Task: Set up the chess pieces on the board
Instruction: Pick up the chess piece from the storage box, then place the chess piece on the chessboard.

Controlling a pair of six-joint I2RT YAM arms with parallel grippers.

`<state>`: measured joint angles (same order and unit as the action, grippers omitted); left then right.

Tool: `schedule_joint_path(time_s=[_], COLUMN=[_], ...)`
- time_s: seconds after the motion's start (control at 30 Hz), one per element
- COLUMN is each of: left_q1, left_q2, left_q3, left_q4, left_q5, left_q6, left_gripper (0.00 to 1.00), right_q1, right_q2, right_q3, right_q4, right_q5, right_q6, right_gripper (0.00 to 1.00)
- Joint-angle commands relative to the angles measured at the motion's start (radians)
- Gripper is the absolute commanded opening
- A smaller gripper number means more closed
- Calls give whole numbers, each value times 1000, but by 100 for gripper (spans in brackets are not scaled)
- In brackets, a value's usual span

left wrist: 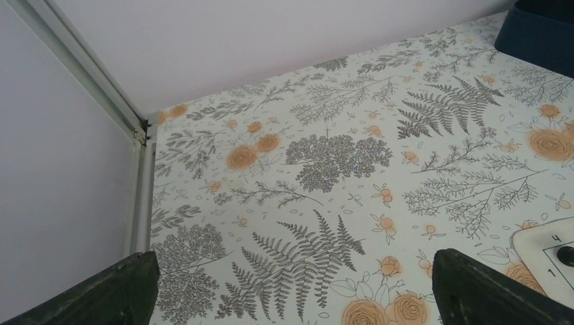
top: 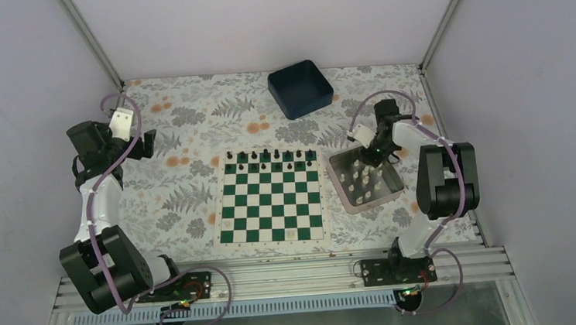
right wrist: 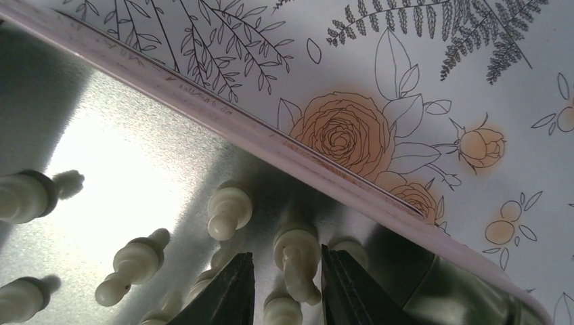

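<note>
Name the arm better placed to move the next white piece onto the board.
Right. The right hand is down in the silver tray, fingers flanking a white piece. The left hand hangs open over bare tablecloth, across the board from the tray.

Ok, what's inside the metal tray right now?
Cream chess pieces sit scattered on the floor of the tray, and the right tool is down in it with one piece between its fingers. The right arm covers a far corner from above, so a full count isn't possible.
</note>
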<state>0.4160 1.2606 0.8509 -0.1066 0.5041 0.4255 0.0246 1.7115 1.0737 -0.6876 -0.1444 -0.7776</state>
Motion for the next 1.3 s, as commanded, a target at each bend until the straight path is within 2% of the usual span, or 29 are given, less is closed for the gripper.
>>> schedule_joint_path(time_s=[0.0, 0.3, 0.5, 0.57, 0.7, 0.8, 0.97, 1.1, 1.27], left_q1=[-2, -2, -2, -2, -2, -2, -2, -2, -2], left_q2=[-11, -9, -15, -18, -23, -28, -25, -23, -31], left_q3=[-11, -14, -18, -17, -13, -9, -4, 4, 8], left_q4=[19, 21, 22, 21, 18, 19, 22, 17, 12], left_q5=[-1, 2, 4, 2, 6, 8, 8, 3, -6], left_q6=[-1, -1, -2, -2, -4, -8, -16, -17, -11], left_gripper=[100, 100, 100, 100, 100, 100, 100, 100, 100], right_q1=[-8, -8, -3, 6, 67, 155, 392, 620, 874], right_q2=[14, -7, -39, -96, -154, -184, -171, -102, 30], right_q3=[22, 29, 64, 91, 172, 256, 411, 532, 573], right_q4=[14, -6, -58, -92, -185, -250, -332, -363, -348], right_q5=[-14, 1, -6, 0, 30, 53, 86, 103, 113], right_q6=[-10, -10, -8, -5, 7, 33, 106, 159, 200], right_gripper=[27, 10, 7, 7, 7, 7, 7, 7, 7])
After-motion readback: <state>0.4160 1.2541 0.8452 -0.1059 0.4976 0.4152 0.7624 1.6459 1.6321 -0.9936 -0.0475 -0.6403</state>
